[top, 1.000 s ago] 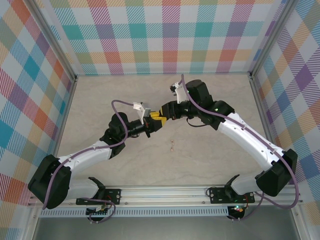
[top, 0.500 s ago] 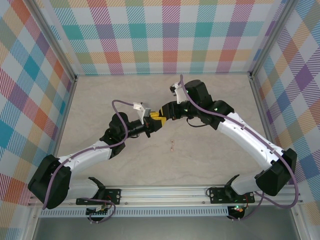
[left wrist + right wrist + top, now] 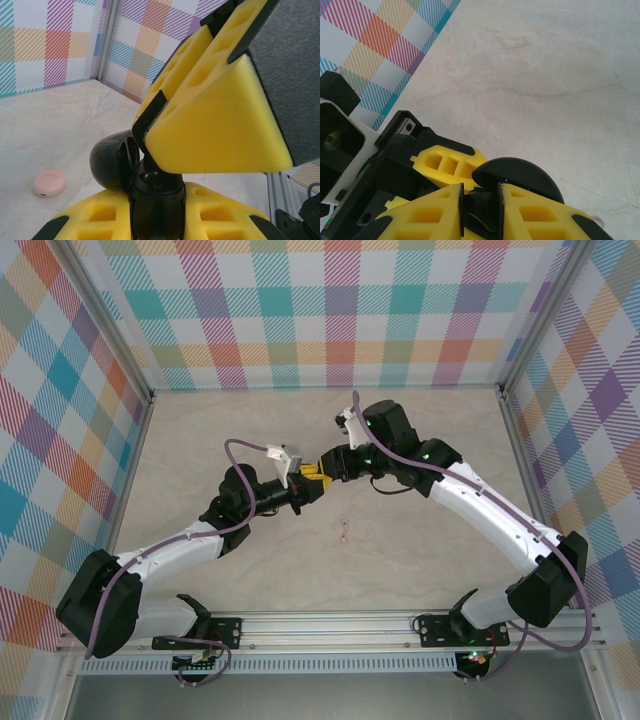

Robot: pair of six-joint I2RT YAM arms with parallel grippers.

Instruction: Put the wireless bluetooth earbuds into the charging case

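Currently: left pincer [image 3: 157, 202] grips open black charging case [image 3: 112, 159] off the counter [image 3: 545, 75] as steady socket; right pincer [image 3: 480, 200], narrowed on apparent black earbud [image 3: 480, 214], poised for seating.

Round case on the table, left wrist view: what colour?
The round case is pale pink, clearest in the left wrist view.

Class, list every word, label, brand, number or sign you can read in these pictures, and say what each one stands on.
None: no readable text in these views.
The black case, the black piece between the right fingers, and the table bear no print.
The pink case is too small to show any mark.
The walls carry only a checked pattern.
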